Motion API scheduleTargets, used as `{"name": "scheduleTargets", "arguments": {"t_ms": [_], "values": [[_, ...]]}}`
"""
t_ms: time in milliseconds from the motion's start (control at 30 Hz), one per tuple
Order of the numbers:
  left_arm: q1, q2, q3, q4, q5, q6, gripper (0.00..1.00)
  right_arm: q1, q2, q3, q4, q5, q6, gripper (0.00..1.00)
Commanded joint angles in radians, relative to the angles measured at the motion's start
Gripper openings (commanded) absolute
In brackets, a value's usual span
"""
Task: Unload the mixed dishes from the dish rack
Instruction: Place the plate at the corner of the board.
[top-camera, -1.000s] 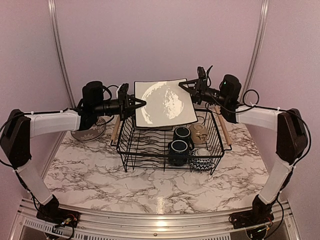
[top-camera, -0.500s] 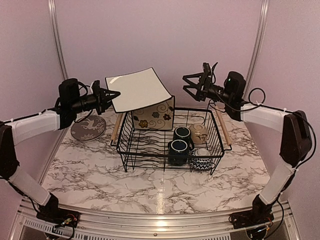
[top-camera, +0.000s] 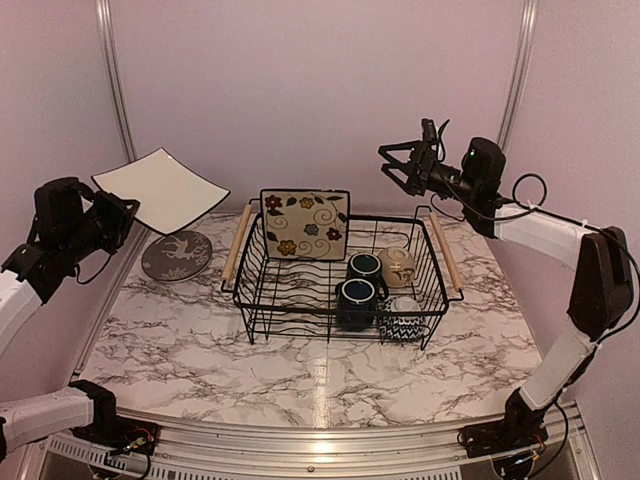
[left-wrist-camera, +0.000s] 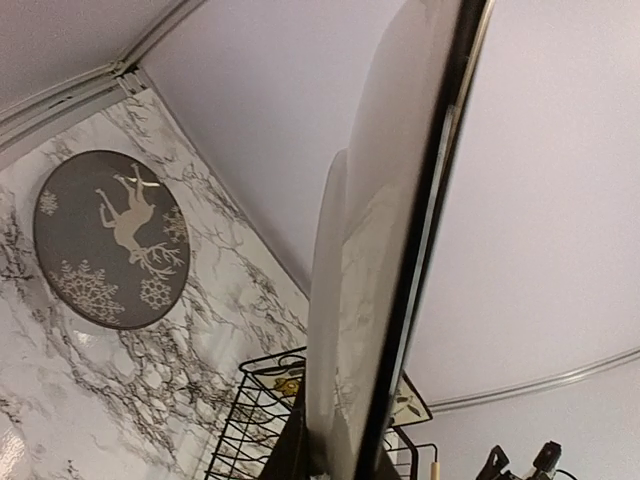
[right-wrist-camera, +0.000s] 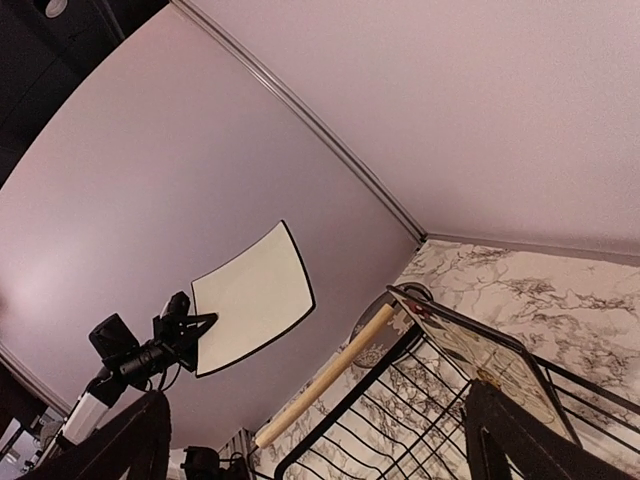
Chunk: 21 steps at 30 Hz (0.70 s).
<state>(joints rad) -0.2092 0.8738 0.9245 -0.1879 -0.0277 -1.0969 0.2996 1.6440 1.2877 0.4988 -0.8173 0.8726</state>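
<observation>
Cream square plate (top-camera: 160, 188) clamped in left gripper (top-camera: 128, 212) above marble table's (top-camera: 250, 370) far-left corner. Right gripper (top-camera: 388, 165) splayed, empty, above far edge.

The desk (top-camera: 200, 340) is showing a glossy marble-patterned top. The dish rack (top-camera: 290, 310) is looking like black wire with wooden handles (top-camera: 236, 243). The mugs (top-camera: 357, 300) and the square plate (top-camera: 160, 187) are gleaming, glazed; the deer plate (top-camera: 176, 255) is looking matt.

Dish rack (top-camera: 290, 300) front-left free (floral plate (top-camera: 305, 225) blocks rear).
</observation>
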Motion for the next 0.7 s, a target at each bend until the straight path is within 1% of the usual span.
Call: {"name": "scheduleTargets", "arguments": {"t_ms": [0,233,367,500,667], "values": [[0.001,-0.100,-0.084,-0.077,-0.287,-0.072,0.00,-0.004,0.002,0.033,-0.024,-0.002,-0.034,0.99],[0.001,-0.179,-0.229,-0.118,-0.325,-0.154,0.00,-0.004,0.009,0.030,-0.038,-0.012,-0.050,0.98],[0.001,-0.245,-0.354,-0.069,-0.298,-0.231,0.00,-0.004,0.008,0.026,-0.042,-0.011,-0.058,0.98],[0.001,-0.256,-0.467,-0.006,-0.241,-0.298,0.00,-0.004,0.010,0.020,-0.038,-0.010,-0.058,0.99],[0.001,-0.283,-0.539,0.008,-0.232,-0.359,0.00,-0.005,0.008,0.016,-0.046,-0.013,-0.067,0.99]]}}
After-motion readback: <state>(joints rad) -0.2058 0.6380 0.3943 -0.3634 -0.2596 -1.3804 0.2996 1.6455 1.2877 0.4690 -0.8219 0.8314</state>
